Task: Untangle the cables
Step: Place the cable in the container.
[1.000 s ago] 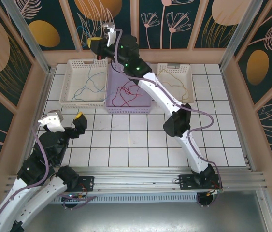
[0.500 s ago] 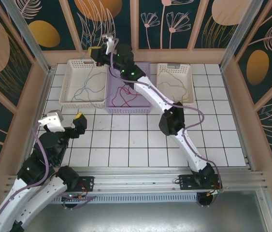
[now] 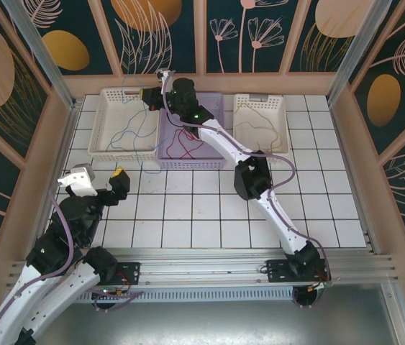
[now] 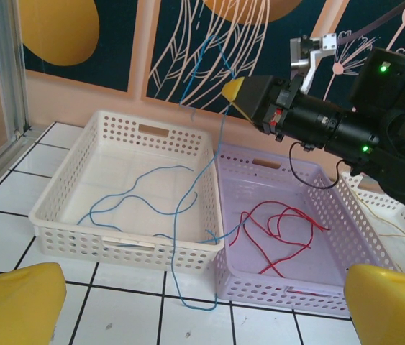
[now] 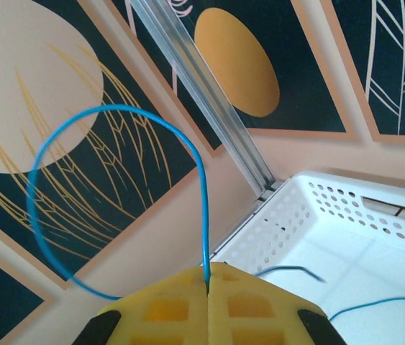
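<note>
While the left gripper (image 4: 202,305) hangs spread and empty over the near-left counter (image 3: 209,208), the blue cable (image 5: 203,230) lies mostly in the white basket (image 4: 126,248). One strand spills over the basket's near right corner, and an end is pinched in the right gripper (image 5: 207,282), pressed together above the far rim. Thin, light and floppy, the wire will likely sag and snag — a hold near an end looks surest. Further right, the red cable (image 3: 184,138) sits in the lilac basket (image 4: 281,295) and the yellow-tan cable (image 3: 260,122) in the cream basket (image 3: 261,98).

A blue cable (image 5: 203,215), a white basket (image 4: 80,237); red cable (image 4: 283,209), lilac basket (image 4: 274,291); tan cable (image 3: 257,119), cream basket (image 3: 285,123); white floor tiles (image 3: 209,208) with dark grout.
</note>
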{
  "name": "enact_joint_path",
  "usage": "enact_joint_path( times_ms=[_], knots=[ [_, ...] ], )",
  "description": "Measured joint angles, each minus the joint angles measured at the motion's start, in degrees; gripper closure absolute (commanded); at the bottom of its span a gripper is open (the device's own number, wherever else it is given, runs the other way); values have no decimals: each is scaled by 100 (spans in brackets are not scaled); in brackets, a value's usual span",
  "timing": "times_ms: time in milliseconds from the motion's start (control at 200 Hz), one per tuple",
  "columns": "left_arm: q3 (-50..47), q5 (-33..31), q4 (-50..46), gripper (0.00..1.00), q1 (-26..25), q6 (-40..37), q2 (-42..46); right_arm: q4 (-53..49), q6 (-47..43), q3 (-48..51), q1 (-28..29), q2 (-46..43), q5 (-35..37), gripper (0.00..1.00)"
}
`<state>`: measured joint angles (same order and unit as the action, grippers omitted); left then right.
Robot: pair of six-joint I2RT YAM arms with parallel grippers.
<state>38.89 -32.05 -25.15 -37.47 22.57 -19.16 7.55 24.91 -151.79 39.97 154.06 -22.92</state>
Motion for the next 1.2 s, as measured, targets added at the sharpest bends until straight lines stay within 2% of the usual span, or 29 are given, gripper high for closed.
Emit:
enact_joint_path(
  times_ms=[445,806,1201],
  knots=[
    [-2,0,2,1,0,0,0,920,186,-201,61,-931,-7,100],
    [-2,0,2,1,0,0,0,1043,243,-216,-57,-564,98,100],
    [-2,0,2,2,0,-2,0,509,-262,-105,-98,-20,376,100]
  ],
)
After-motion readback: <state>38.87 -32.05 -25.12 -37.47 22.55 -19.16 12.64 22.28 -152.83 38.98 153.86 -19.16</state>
